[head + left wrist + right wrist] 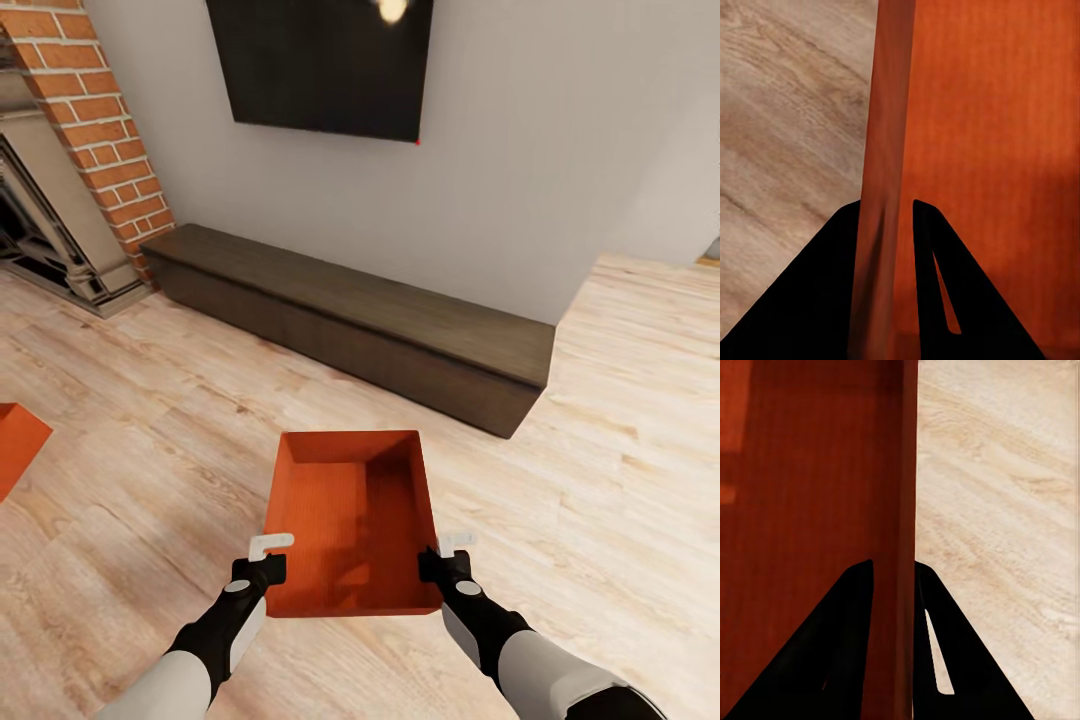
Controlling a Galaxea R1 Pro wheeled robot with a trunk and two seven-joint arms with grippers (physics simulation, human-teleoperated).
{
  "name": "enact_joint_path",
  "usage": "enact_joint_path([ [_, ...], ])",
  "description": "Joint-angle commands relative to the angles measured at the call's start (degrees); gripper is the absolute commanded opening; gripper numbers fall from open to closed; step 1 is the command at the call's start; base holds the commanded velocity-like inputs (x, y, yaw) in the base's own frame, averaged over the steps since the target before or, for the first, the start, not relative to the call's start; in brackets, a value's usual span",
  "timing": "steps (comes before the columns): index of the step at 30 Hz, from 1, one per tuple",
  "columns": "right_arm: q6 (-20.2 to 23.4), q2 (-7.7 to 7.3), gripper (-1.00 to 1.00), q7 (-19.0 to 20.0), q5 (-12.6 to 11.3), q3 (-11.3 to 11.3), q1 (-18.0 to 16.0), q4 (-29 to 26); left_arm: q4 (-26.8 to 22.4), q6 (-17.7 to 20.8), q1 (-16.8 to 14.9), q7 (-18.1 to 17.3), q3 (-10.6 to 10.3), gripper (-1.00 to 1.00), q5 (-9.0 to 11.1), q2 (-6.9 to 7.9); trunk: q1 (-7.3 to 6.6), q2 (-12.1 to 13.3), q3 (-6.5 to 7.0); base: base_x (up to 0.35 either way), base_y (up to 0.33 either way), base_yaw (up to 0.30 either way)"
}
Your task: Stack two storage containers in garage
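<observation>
Head view puts one storage container [352, 520] in front of me, held over the wood-plank floor [600, 480]. My left gripper [262, 560] pinches its left wall and my right gripper [443, 556] its right wall, each with a finger on either side. The tub looks light and stiff, but those thin smooth walls could flex or slip, so I'd keep both holds near the close corners. The second container [15, 445] lies far left. Bench [350, 320], TV [320, 65] and fireplace [60, 180]: living room.
</observation>
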Motion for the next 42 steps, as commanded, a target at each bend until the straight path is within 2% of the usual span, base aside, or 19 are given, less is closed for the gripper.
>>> enact_joint_path([
  [1,-0.4,0.04,-1.00,-3.0,0.1,-1.3,0.0,-0.2,0.1,0.2,0.0,2.6,1.5,-1.00,1.3,-0.89,-0.23,0.4,0.25,0.000,0.000,0.000],
  [42,-0.5,-0.04,-1.00,-3.1,0.2,-1.5,0.0,-0.7,0.2,0.2,0.0,2.7,1.5,-1.00,1.4,-0.73,-9.23,16.8,11.28,0.000,0.000,0.000],
])
